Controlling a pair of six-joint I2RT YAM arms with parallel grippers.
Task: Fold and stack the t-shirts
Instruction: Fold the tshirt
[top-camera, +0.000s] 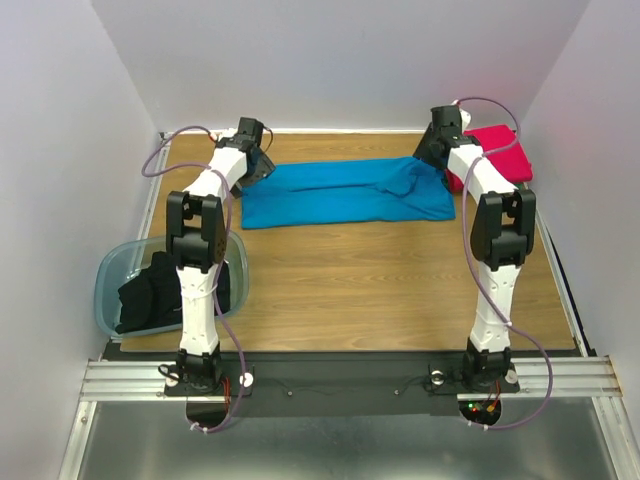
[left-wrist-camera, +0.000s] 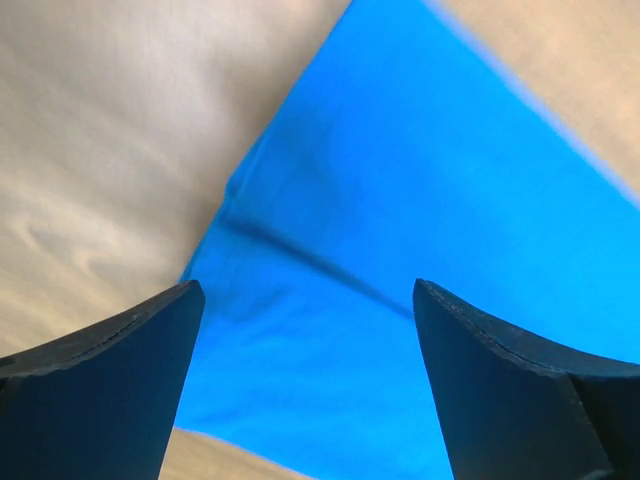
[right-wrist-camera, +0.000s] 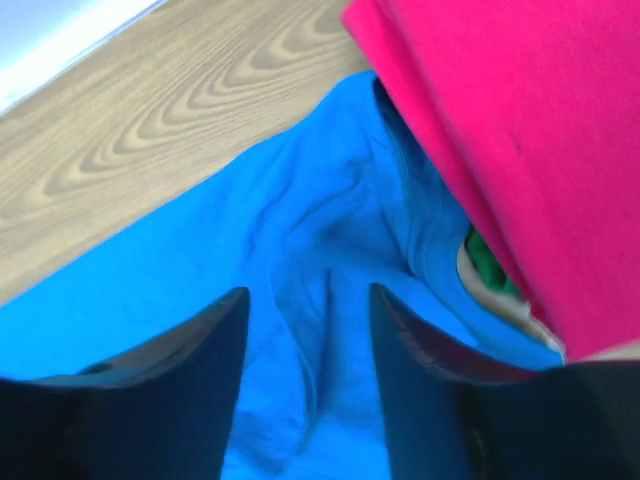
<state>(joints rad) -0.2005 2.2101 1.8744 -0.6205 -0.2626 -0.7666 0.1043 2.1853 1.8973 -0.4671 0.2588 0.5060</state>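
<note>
Closest in, at six o'clock, the mounting rail (top-camera: 340, 375) carries both arms. At eight o'clock a plastic bin (top-camera: 105, 275) holds the black shirt (top-camera: 145, 295), crumpled and by the look of it untouched. At eleven o'clock the left gripper (top-camera: 262, 168) hovers with its fingers wide apart over the left end of the blue shirt (top-camera: 330, 195), gripping nothing. That shirt lies across the table (top-camera: 380, 290) at twelve o'clock as a long band, bunched at its right end; it looks half folded. At one o'clock the right gripper (top-camera: 430, 155) stands partly apart above that bunched cloth, not visibly pinching it. At two o'clock the red-pink shirt (top-camera: 505, 155) sits folded, with the green shirt (right-wrist-camera: 490, 265) peeking from beneath. So two seem stacked, and two are probably left.
</note>
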